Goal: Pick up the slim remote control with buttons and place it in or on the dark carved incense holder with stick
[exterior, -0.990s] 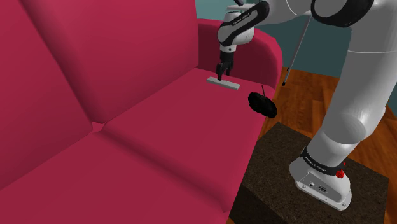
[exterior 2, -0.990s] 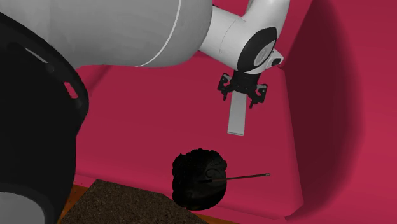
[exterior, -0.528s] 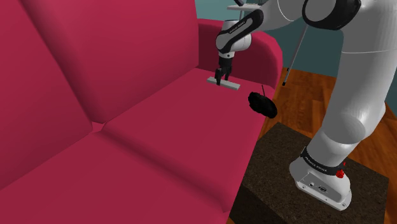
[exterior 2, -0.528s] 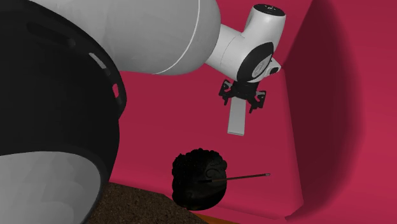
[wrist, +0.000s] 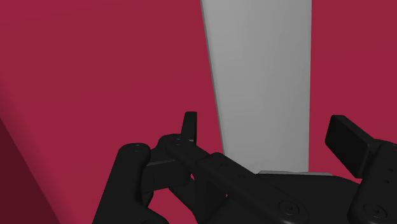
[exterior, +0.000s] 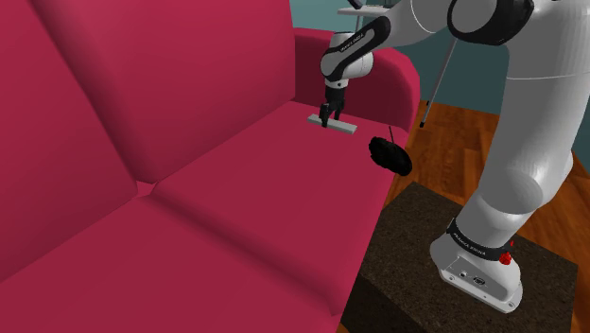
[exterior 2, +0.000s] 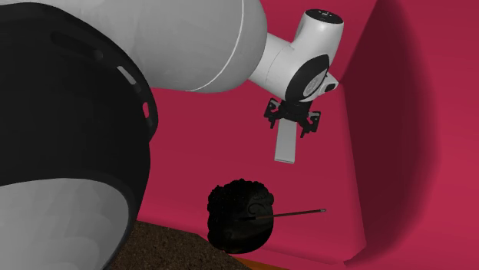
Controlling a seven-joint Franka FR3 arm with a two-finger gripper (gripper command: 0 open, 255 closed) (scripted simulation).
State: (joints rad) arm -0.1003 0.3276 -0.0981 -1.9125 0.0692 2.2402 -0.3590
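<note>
My gripper (wrist: 267,130) has dropped, now steady | spread apart astride grey remote (wrist: 261,76), not clasping | closing comes next, I judge.

So the remote (exterior: 333,122) lies flat on the sofa seat (exterior: 255,194), way at the far end, close to the armrest (exterior: 392,85). The gripper (exterior: 327,118) is right down over it with one finger on each side of the remote; in the wrist view there's a bit of gap on both sides, so neither touches. The incense holder (exterior: 390,154) sits at the front edge of the seat, apart from the remote and closer to the stand (exterior: 416,246). Its stick (exterior 2: 295,212) pokes out toward the armrest side. The stand is on the floor (exterior: 473,132) right up against the sofa's front, just below the holder in the shoulder view.
</note>
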